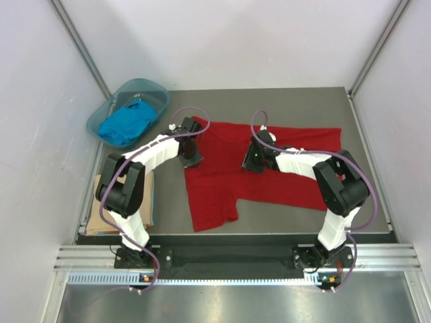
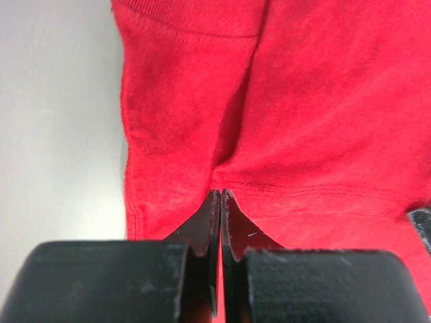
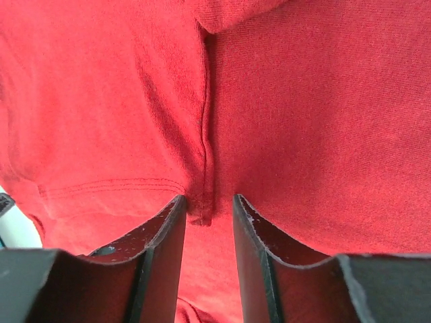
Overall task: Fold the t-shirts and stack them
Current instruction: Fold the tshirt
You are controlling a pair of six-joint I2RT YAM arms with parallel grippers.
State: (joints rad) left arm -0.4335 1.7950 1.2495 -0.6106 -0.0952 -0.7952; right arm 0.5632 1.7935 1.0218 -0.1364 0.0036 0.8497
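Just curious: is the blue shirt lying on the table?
No, the blue shirt is bunched inside the basin.

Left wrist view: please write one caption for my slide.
Left hand shut and empty over the deep red cloth t-shirt.

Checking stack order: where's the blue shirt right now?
Top view: the blue shirt sits bunched in the teal basin at the table's far-left corner.

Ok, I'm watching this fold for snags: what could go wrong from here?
The left hand pinches only a thin pucker of the deep red cloth t-shirt, so the cloth may slip out. The right hand is open around a narrow ridge and may miss it.
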